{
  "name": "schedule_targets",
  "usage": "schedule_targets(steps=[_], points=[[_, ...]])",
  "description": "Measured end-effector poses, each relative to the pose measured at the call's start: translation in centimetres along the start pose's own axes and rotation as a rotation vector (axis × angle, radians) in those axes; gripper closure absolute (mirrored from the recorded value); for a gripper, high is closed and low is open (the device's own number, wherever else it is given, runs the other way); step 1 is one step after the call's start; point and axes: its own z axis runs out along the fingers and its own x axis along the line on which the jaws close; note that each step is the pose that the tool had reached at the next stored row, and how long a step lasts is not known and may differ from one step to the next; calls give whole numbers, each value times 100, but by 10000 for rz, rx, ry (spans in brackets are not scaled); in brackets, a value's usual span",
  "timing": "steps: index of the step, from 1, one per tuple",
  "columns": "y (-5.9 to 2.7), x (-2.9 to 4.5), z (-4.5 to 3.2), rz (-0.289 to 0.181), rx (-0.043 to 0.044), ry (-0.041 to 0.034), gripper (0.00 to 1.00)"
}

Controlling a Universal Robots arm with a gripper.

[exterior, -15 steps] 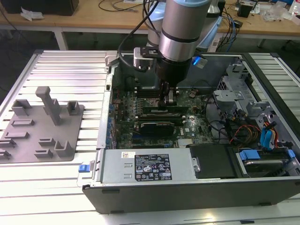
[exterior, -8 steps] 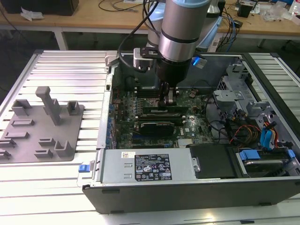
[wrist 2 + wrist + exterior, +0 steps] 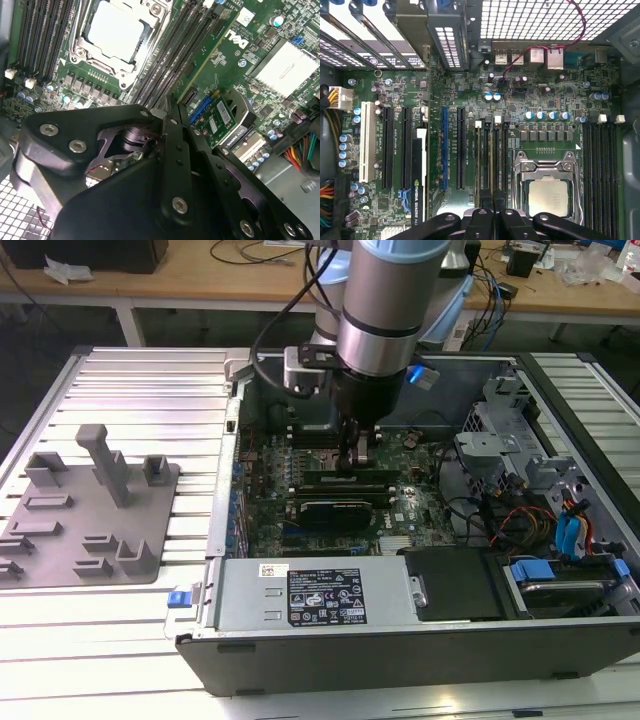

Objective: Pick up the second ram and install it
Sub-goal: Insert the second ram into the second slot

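Slatted counter (image 3: 130, 380) carries an open case (image 3: 400, 640); inside, the pincer (image 3: 493, 214) stands pressed nearly together, seemingly pinching the ram (image 3: 493, 165) edge-on over the slots (image 3: 481, 160) beside the processor (image 3: 548, 196); light, stiff and fragile, it is best held by its bare top edge.

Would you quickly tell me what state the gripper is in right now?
Gripper: closed; it sits low over the motherboard's memory slots.
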Motion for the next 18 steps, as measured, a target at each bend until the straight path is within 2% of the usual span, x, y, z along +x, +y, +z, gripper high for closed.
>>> schedule_targets(steps=[7, 10, 13, 14, 16, 18], points=[[13, -27, 63, 13, 1, -1, 91], [34, -35, 90, 16, 2, -61, 91], [40, -37, 128, 19, 0, -73, 91], [42, -39, 133, 18, 0, -102, 91], [42, -39, 134, 18, 0, -108, 91], [41, -38, 156, 15, 1, -162, 91]])
